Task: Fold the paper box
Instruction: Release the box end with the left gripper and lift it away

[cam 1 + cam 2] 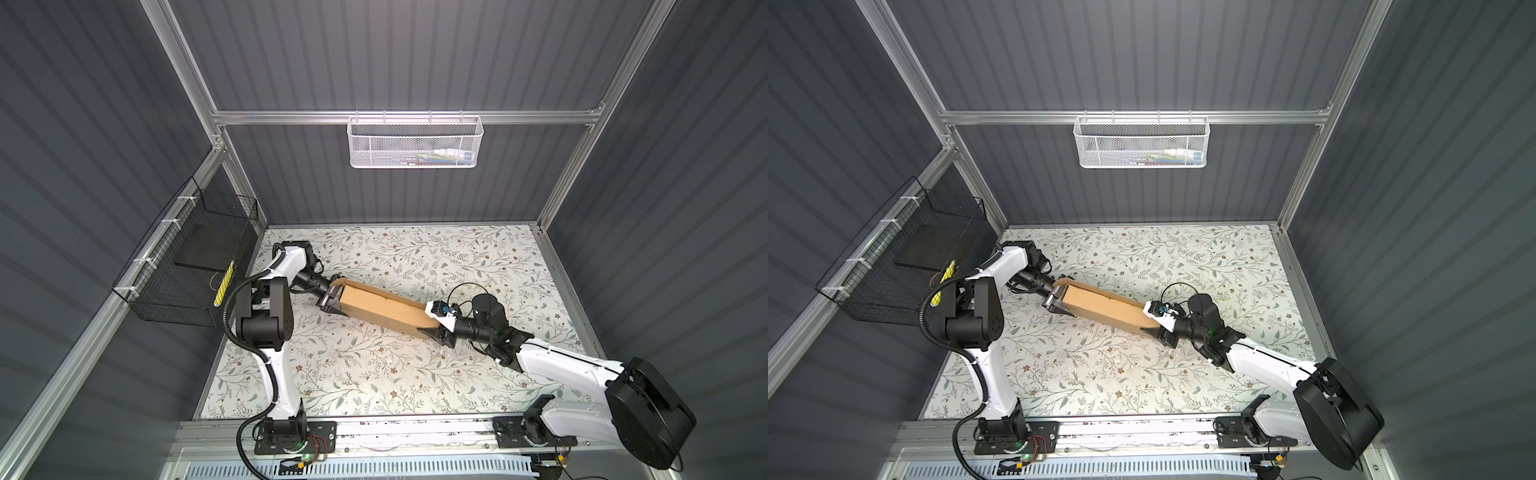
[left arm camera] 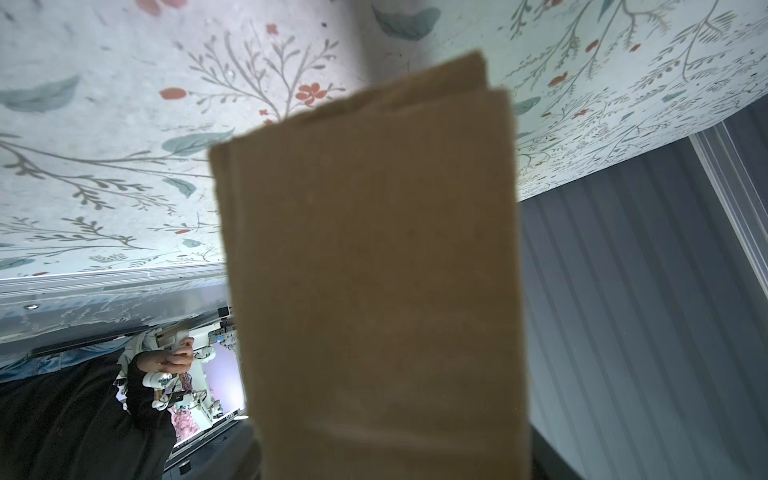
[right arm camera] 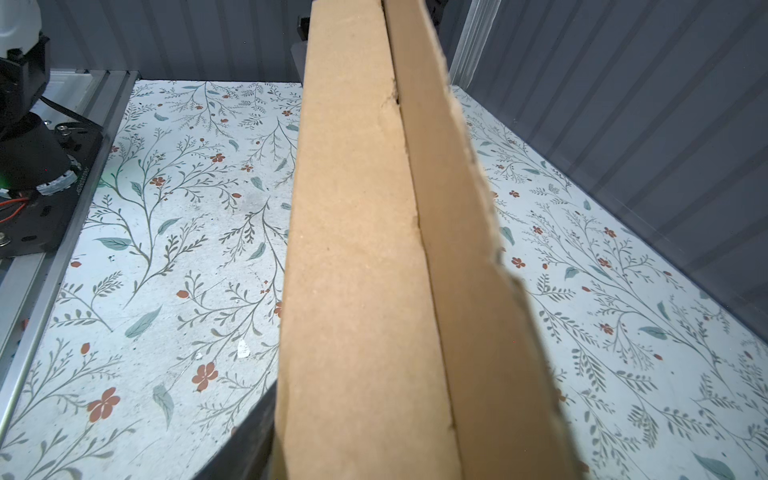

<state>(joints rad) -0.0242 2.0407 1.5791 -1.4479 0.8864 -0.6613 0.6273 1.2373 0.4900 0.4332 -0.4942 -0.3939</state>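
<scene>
Top views: brown corrugated cardboard box [image 1: 384, 305] on edge, counter [image 1: 374, 374] middle; left fingers [image 1: 332, 307], right fingers [image 1: 428, 331] straddle its ends, grip unclear. Probably final closing; next: squeeze it shut.

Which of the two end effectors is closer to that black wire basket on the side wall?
Left. The left end effector is at the end of the paper box nearest the black wire basket; the right end effector is at the opposite end, farther away.

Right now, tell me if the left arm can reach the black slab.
Likely yes: the black slab lies uncovered in the wire basket beside that arm, but the left claw straddles the paper box.
</scene>
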